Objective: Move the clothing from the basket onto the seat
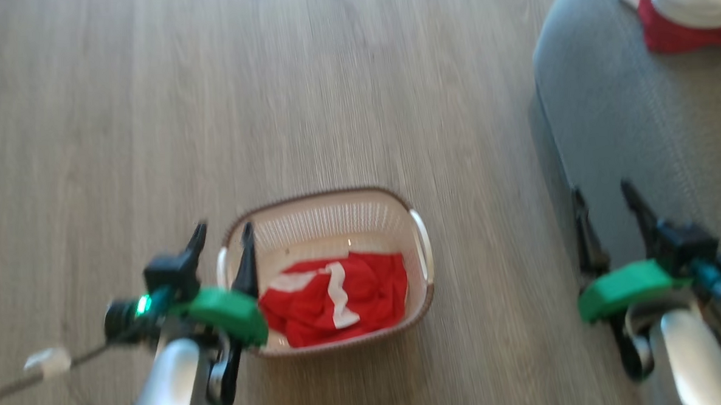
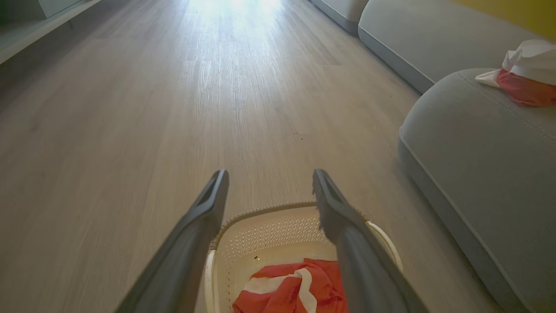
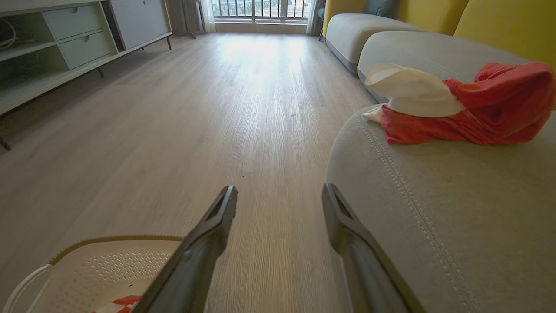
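Daylight pours in from the far window and glares white off the wood floor. Head view is smeared with motion blur, the basket soft-edged; both wrist views are sharper, their edges bowed by the wide lens.

Floor: pale wood-grain planks, matt w/ a faint sheen where light falls. Basket at 6 o'clock is smooth cream plastic, perforated walls, brown woven-look rim; the clothing in it is soft, creased red & white cloth. Seat at 3 o'clock: grey fine-grained fabric w/ pale stitching.
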